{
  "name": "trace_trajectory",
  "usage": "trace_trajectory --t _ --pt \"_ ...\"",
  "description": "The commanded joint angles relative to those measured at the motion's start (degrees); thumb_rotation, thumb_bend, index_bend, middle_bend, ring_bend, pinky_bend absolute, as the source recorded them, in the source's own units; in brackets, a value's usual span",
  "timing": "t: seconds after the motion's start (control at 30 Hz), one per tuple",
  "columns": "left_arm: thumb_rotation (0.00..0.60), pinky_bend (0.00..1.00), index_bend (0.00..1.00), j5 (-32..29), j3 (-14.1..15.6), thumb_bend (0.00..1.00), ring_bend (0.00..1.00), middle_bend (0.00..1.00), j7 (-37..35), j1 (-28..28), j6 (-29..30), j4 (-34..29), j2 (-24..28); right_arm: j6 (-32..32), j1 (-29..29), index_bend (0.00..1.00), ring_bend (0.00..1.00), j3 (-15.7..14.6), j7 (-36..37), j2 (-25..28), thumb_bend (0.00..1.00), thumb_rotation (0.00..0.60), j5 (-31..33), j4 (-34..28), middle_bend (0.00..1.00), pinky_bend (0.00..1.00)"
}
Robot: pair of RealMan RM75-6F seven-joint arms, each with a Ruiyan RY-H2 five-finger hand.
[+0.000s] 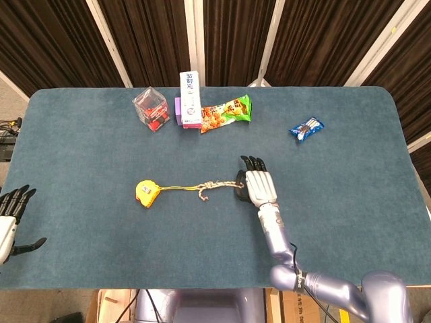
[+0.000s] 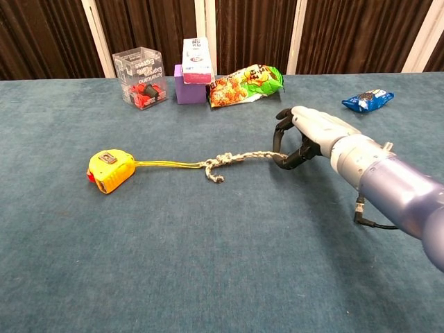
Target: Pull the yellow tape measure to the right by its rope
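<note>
The yellow tape measure (image 1: pixel 147 192) (image 2: pixel 109 171) lies left of the table's middle. Its thin yellow cord runs right into a knotted grey rope (image 1: pixel 210 187) (image 2: pixel 229 161). My right hand (image 1: pixel 258 185) (image 2: pixel 309 136) is at the rope's right end, and its dark fingertips (image 2: pixel 283 139) curl around that end and pinch it, lifting it slightly off the cloth. My left hand (image 1: pixel 10 219) hangs off the table's left edge with fingers spread, holding nothing; the chest view does not show it.
Along the back stand a clear box with red parts (image 1: pixel 152 109) (image 2: pixel 140 78), a purple block with a white box on it (image 1: pixel 189 101) (image 2: pixel 196 66) and a snack bag (image 1: pixel 226 113) (image 2: pixel 248 84). A blue packet (image 1: pixel 306 128) (image 2: pixel 367 100) lies at the far right.
</note>
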Motion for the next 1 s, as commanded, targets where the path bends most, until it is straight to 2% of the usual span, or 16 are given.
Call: trace_trajectory --t 0.03,0.2,0.6,0.8,1.0 --pt "0.600 0.00 0.00 0.0 0.0 0.00 0.00 0.00 0.0 0.0 0.1 0.0 0.0 0.9 -0.6 0.62 0.00 -0.4 -0.4 1.3 0.46 0.600 -0.7 -1.7 0.12 0.00" --pt "0.600 0.00 0.00 0.1 0.0 0.00 0.00 0.00 0.1 0.1 0.3 0.0 0.0 2.6 -2.0 0.63 0.00 -0.8 -1.0 4.3 0.46 0.600 -1.9 -5.6 0.12 0.00" --pt "0.600 0.00 0.00 0.6 0.1 0.00 0.00 0.00 1.0 0.3 0.8 0.0 -0.1 6.6 -7.3 0.63 0.00 -2.2 -1.6 15.8 0.46 0.600 -3.5 -18.5 0.12 0.00" --pt "0.600 0.00 0.00 0.8 0.1 0.00 0.00 0.00 1.6 0.4 1.3 0.0 -0.2 8.2 -9.6 0.64 0.00 -2.1 -1.0 21.2 0.46 0.600 -3.6 -21.8 0.12 0.00" --pt "0.600 0.00 0.00 1.2 0.2 0.00 0.00 0.00 1.9 0.5 1.7 -0.1 -0.3 9.1 -11.8 0.64 0.00 -1.3 0.7 26.8 0.46 0.600 -2.9 -22.6 0.12 0.00"
